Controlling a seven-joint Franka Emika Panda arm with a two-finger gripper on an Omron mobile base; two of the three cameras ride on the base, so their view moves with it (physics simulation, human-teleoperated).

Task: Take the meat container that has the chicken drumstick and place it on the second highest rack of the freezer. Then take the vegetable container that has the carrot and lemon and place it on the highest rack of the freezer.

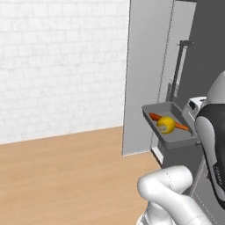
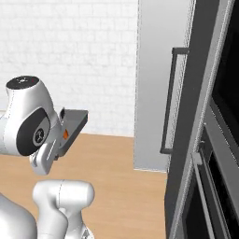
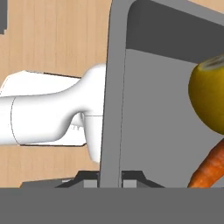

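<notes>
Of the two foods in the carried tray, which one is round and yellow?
The lemon, round and yellow, lying against the long, thin orange carrot in the grey tray that the gripper holds by its wall.

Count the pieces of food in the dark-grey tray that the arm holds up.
2. A round yellow lemon sits mid-tray in the dark-grey rectangular tray; a thin orange carrot lies beside and partly behind it. The lemon may hide something smaller.

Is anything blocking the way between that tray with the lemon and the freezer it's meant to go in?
The end effector grips the wall of the vegetable container, holding it in the air beside the freezer. Nothing visible stands between them, though the highest rack is hidden from these views.
</notes>
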